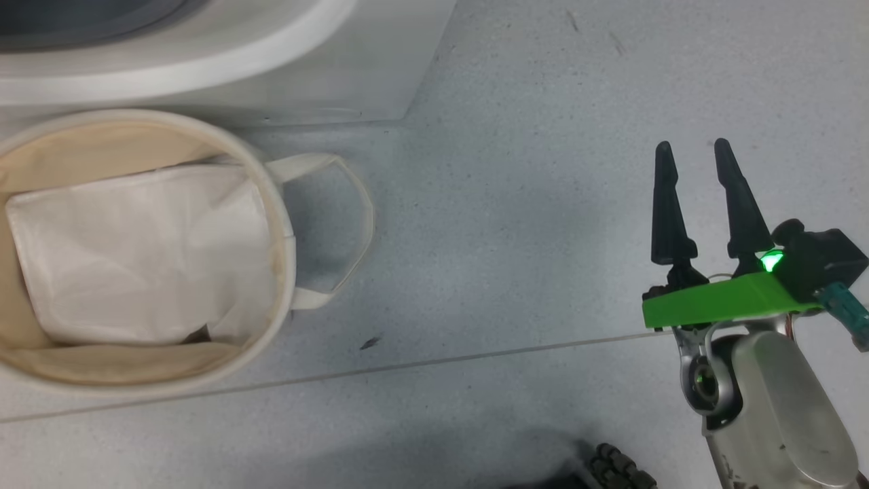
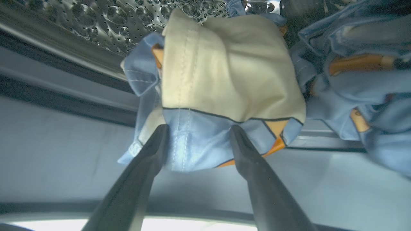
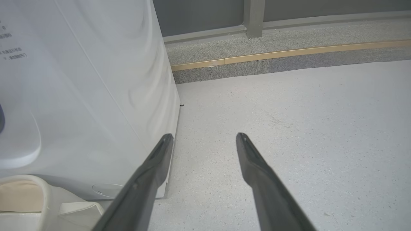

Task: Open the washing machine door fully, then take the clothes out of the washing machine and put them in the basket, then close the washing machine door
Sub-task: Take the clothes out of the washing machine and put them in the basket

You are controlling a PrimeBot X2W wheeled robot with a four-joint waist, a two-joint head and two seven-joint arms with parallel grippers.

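We count one basket (image 1: 282, 224), one washing machine (image 1: 204, 68), two garments and two grippers. In the head view the basket stands on the floor (image 1: 509, 204) at nine o'clock. It has a flat white sheet (image 1: 136, 251) inside and one loop handle (image 1: 356, 217) pointing to three o'clock. The washing machine stands just behind it at eleven o'clock.

Inside the dimpled steel drum (image 2: 96, 16), the left gripper (image 2: 199, 128) has its fingers spread wide, gripping nothing. The blue hem of the beige garment (image 2: 231, 64) lies between the tips. We cannot tell whether it touches them. The light blue garment (image 2: 353, 89) lies at three o'clock of it.

The right gripper (image 1: 692, 146) hangs over bare floor at four o'clock, fingers wide apart and empty.

The floor is pale grey and speckled, with one thin seam. A grey kerb with a tan strip (image 3: 289, 53) runs along the wall. The small print (image 3: 13, 48) on the machine's front is too small to read.
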